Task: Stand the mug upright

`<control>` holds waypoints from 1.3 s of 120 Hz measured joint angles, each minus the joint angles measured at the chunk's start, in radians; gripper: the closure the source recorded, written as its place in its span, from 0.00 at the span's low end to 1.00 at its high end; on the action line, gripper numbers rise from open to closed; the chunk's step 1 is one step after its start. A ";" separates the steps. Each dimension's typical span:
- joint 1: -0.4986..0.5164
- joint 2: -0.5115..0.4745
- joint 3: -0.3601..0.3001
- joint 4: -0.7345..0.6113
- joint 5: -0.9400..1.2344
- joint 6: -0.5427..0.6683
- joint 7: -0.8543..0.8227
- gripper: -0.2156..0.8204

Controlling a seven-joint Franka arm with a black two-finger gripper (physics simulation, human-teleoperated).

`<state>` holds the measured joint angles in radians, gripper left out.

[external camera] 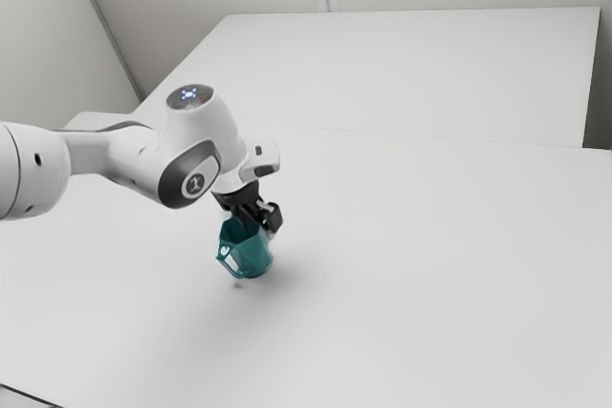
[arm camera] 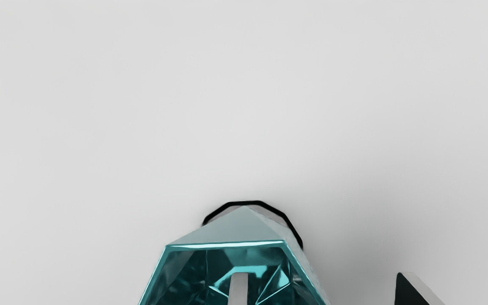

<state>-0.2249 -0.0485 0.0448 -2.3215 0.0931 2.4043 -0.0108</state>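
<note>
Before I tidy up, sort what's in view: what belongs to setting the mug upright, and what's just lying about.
Part of the job:
- mug
- gripper, open, one finger inside the mug, one outside
- table under them

Just there:
- white table behind
- dark-edged thing at the exterior view's bottom-left corner, too cut off to name

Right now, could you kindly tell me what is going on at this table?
I am working to set the faceted teal mug upright. My black two-finger tool is open astride its wall, one finger inside and the other outside. The mug's mouth faces upward, though I cannot tell whether its base sits flat on the white table.
</note>
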 joint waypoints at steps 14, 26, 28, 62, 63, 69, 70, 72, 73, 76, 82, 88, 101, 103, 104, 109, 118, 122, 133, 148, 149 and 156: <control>0.000 0.001 -0.003 0.062 -0.004 -0.048 0.000 0.36; -0.001 0.003 -0.003 0.128 -0.043 -0.122 0.000 0.31; -0.001 0.004 -0.003 0.139 -0.048 -0.136 0.000 0.30; 0.014 0.034 -0.003 0.324 -0.100 -0.361 -0.001 0.25; 0.015 0.035 -0.003 0.327 -0.101 -0.366 -0.001 0.25; 0.019 0.044 -0.002 0.355 -0.106 -0.397 -0.001 0.25; 0.020 0.045 -0.002 0.359 -0.106 -0.403 -0.001 0.25; 0.021 0.047 -0.002 0.368 -0.107 -0.412 -0.001 0.24; 0.022 0.048 -0.002 0.372 -0.108 -0.417 -0.001 0.24; 0.024 0.052 -0.002 0.385 -0.109 -0.431 0.000 0.24; 0.027 0.063 -0.001 0.415 -0.111 -0.461 0.000 0.24; 0.031 0.072 0.000 0.441 -0.113 -0.487 0.000 0.24; 0.039 0.089 0.002 0.502 -0.120 -0.545 0.001 0.24; 0.040 0.092 0.002 0.515 -0.121 -0.554 0.001 0.24; 0.041 0.094 0.003 0.521 -0.122 -0.559 0.001 0.23; 0.044 0.103 0.004 0.555 -0.124 -0.584 0.001 0.23; 0.047 0.115 0.007 0.611 -0.125 -0.628 0.001 0.23; 0.048 0.117 0.009 0.635 -0.125 -0.647 0.001 0.23; 0.054 0.122 0.011 0.687 -0.126 -0.696 0.001 0.23; 0.062 0.124 0.012 0.757 -0.121 -0.762 0.001 0.23; 0.062 0.124 0.012 0.760 -0.121 -0.766 0.001 0.23; 0.062 0.124 0.012 0.785 -0.119 -0.793 0.001 0.23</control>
<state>-0.1628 0.0757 0.0567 -1.5369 -0.0259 1.6114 -0.0099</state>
